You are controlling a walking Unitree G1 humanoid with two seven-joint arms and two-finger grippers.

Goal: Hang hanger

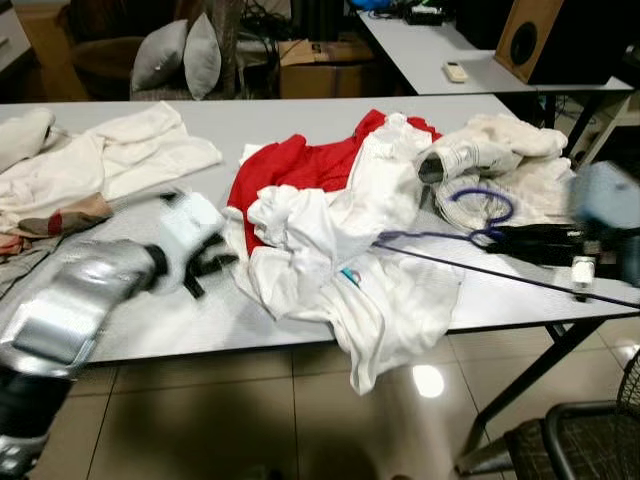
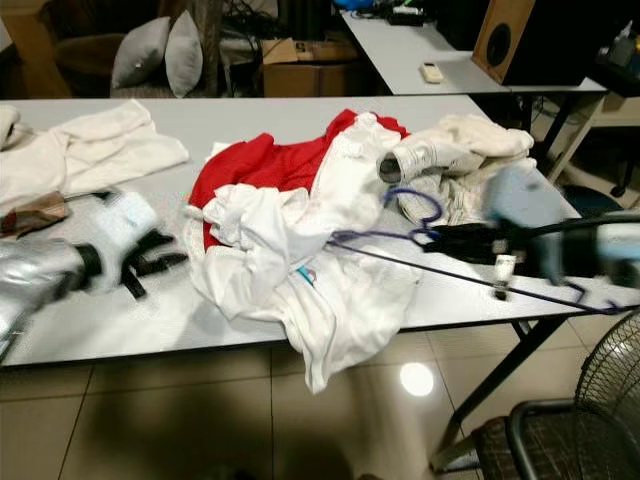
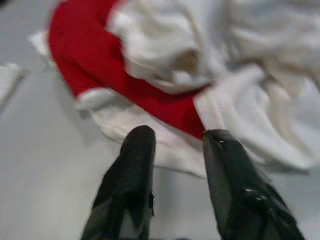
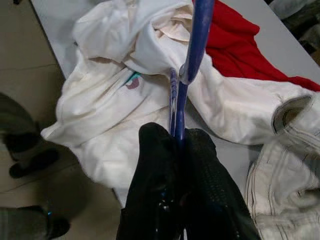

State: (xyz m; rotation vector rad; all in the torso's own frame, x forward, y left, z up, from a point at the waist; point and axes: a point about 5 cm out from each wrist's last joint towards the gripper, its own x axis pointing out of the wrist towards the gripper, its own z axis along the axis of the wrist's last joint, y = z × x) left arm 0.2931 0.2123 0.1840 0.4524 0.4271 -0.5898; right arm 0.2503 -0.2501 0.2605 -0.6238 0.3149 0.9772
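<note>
A pale grey counter (image 1: 300, 130) carries a jumble of laundry; a red garment (image 1: 300, 165) lies near the middle, half buried under a heap of white clothes (image 1: 330, 240) whose lower folds spill over the near edge toward the tiled floor (image 1: 230, 410); more cream garments (image 1: 110, 155) lie spread at the robot's left, and a pale bundle (image 1: 500, 150) sits at its right.

The right gripper (image 4: 176, 137) hovers over the right end of the counter with its jaws pressed together on the blue hanger (image 1: 480, 225); the hanger's hook curls above the pale bundle, and its thin wire runs across the white heap and out past the counter's near right edge; in the right wrist view the blue wire rises straight out from between the black fingers (image 4: 150, 170) over the white clothes.

The left gripper (image 3: 172, 150) hangs over bare counter just beside the left edge of the heap, motion-blurred in the head views; its jaws stand apart with nothing between them, pointing at the rim of the red garment.

Behind the counter stand two grey cushions (image 1: 185, 55), a cardboard box (image 1: 320, 65) and a second desk (image 1: 450, 55) bearing a wooden speaker (image 1: 525, 40); a dark chair (image 1: 580, 440) edges in at the lower right.
</note>
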